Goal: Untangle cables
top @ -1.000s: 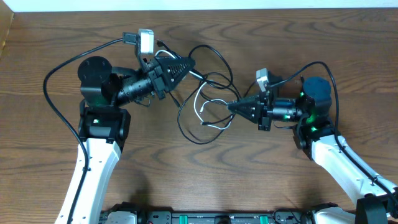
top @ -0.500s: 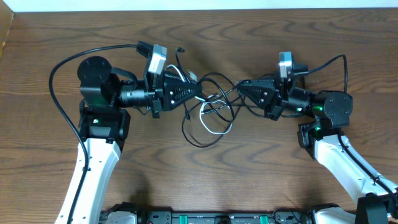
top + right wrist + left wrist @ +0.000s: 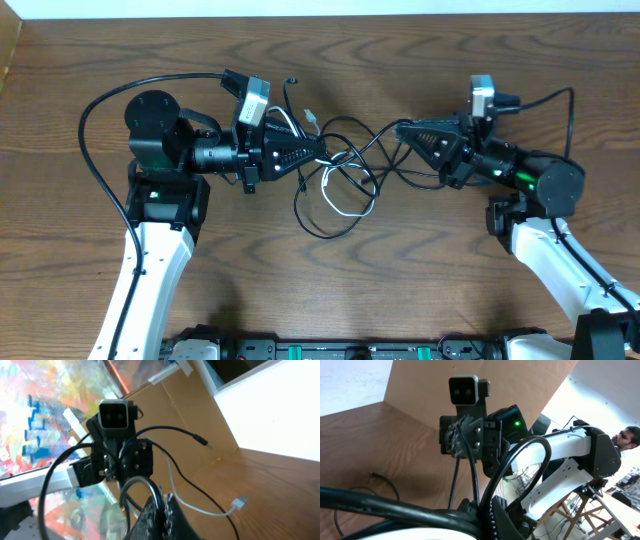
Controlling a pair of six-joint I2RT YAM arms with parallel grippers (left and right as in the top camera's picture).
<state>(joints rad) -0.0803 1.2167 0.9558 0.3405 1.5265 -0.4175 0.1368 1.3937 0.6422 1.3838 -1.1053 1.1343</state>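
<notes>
**Status.** The left gripper (image 3: 318, 150) is clenched on a black strand of the cables (image 3: 345, 168). Its tip points right, at the left edge of the tangle. The right gripper (image 3: 402, 128) is also clenched. In the right wrist view a black loop rises from between its fingertips (image 3: 159, 509), so it is judged to be grasping a cable as well.

**Change.** One second ago the left gripper pointed far-right and the right gripper sat nearer, close against the bundle. Both arms have since swung level and now face each other. Over the last half second the right gripper has drawn back to the right and slightly far, while the left gripper has held its place. The black strands between the two tips now run straighter and more taut.

**Location.** The cables hang above the table (image 3: 330, 290) at centre, between the two tips. A slack black loop and the white strand (image 3: 345, 211) hang toward the near side. A white plug (image 3: 312, 118) and a black plug (image 3: 291, 80) are free on the far side, near the left gripper.

**Meaning for the task.** The pull is opening the bundle, but strands still cross at centre, so separation is judged incomplete. Further spreading risks tightening the crossing into a knot
</notes>
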